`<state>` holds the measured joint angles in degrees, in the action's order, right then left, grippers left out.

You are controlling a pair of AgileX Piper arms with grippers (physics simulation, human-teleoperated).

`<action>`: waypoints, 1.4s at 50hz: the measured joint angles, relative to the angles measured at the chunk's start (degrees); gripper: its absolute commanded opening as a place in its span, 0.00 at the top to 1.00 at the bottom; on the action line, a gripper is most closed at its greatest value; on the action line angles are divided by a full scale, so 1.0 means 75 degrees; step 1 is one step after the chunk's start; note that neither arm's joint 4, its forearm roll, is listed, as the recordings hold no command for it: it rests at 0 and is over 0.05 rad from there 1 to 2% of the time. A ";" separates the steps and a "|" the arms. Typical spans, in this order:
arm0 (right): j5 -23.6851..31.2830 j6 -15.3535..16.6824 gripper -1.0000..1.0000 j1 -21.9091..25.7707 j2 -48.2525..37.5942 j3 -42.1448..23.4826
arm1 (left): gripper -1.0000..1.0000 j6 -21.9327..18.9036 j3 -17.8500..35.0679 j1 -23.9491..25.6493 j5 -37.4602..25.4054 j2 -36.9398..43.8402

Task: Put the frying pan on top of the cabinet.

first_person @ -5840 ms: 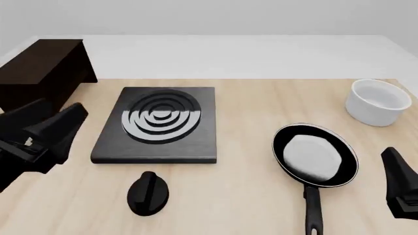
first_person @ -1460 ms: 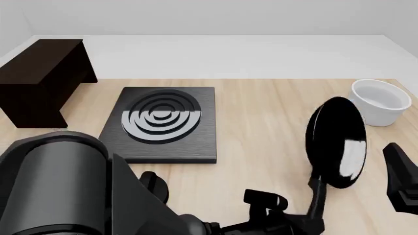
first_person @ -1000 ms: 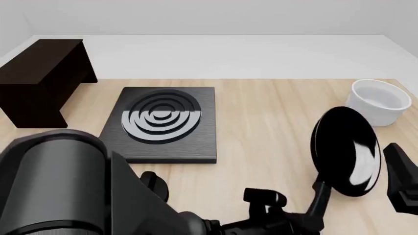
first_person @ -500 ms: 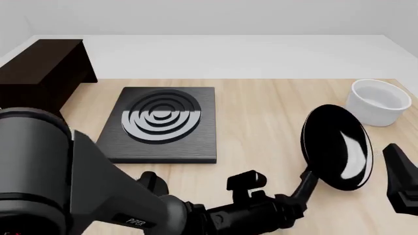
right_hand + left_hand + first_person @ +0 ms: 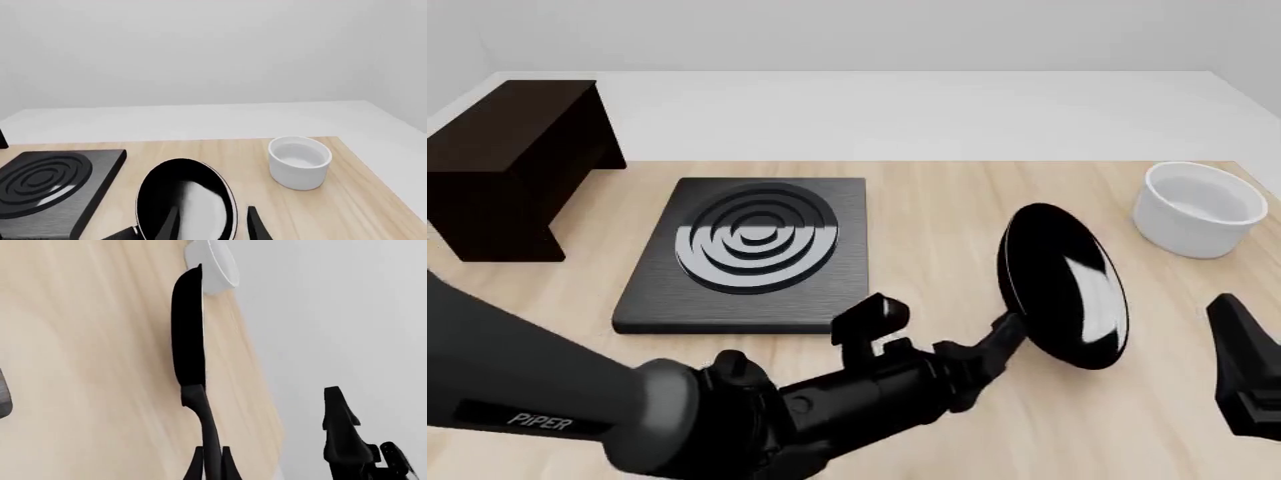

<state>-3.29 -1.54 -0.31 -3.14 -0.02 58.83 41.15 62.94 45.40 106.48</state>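
left gripper (image 5: 212, 462): fingers pinched on the end of the pan's long handle, one finger either side of it in the left wrist view; gripping at the far end leaves the round body free to swing ahead of the arm

frying pan (image 5: 1062, 286): lifted off the table and tipped on edge, its glossy black inside turned toward the front camera; it hangs above the right half of the wooden table (image 5: 948, 215), between the stove plate (image 5: 751, 252) and the white bowl (image 5: 1198, 208); it probably tilts because the weight sits far out from the grip, though that is a judgement

cabinet (image 5: 510, 165): dark box at the far left of the table, flat top bare; well apart from the pan, with the stove plate lying between them; the left arm is on its side of the table, so the carry falls to that arm

right gripper (image 5: 210, 222): two dark finger tips show with a gap between them and nothing held, so it looks spread; low on the right, out of the carrying path

black knob (image 5: 731, 368): mostly hidden behind the left arm; only a sliver shows, so i cannot say exactly how it lies

step in hand: the carry toward the cabinet; the pan likely needs levelling before it can rest flat on the top

risk: a tipped pan held only by its handle end may twist in the grip
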 measured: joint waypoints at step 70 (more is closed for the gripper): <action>0.0035 0.0073 0.00 0.0022 0.0018 0.0000 | 1.00 0.0202 -0.1243 -0.4095 -0.1730 -0.5295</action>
<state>-3.03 -1.00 -0.14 -3.01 -0.02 60.35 31.82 32.23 32.43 66.77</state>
